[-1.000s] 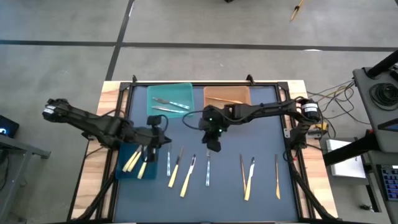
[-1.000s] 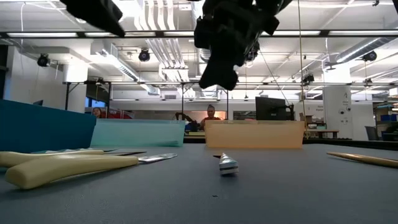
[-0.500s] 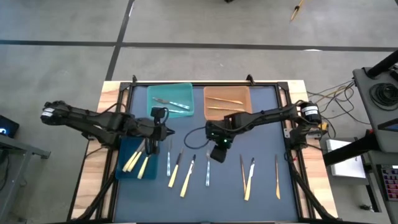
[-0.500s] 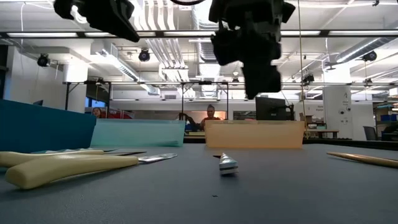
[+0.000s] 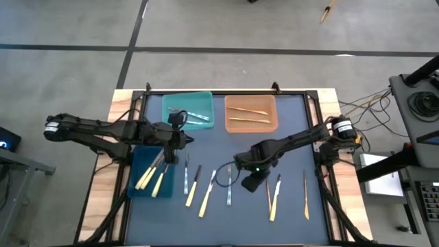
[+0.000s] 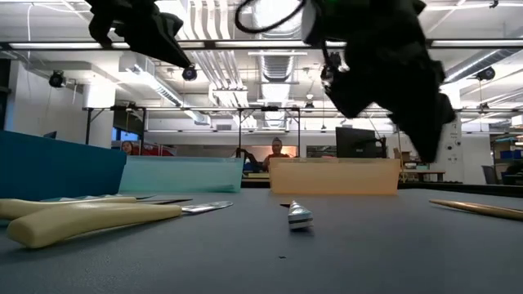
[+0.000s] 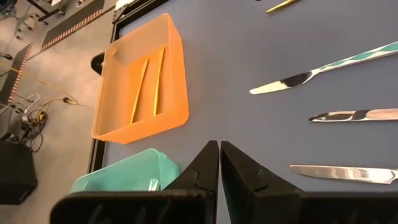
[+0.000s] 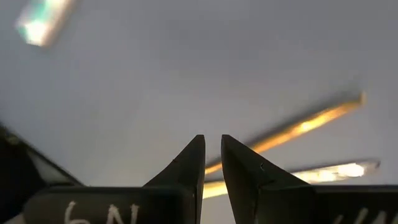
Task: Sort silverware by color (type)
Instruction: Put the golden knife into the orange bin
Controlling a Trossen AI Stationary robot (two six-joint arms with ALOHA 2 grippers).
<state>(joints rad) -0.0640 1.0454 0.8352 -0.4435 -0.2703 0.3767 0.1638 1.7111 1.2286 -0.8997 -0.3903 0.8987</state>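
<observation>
The right gripper (image 8: 212, 163) holds nothing, its fingers a narrow slit apart, just above a slim orange-tan utensil (image 8: 292, 129) on the dark desk (image 5: 295, 151). It should open wider, straddle the handle squarely, then close. The left gripper's (image 7: 219, 163) fingers are shut empty beside the teal bin (image 5: 199, 101).

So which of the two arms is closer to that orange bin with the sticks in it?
Roughly a tie, arguably the left. The left gripper hangs beside the teal bin, level with the orange bin; the right gripper hangs over the loose cutlery row.

Your dark blue table mat (image 5: 291, 137) carries teal (image 5: 187, 110), orange (image 5: 251, 114) and blue bins (image 5: 145, 180), plus a row of loose silverware (image 5: 229, 186).
</observation>
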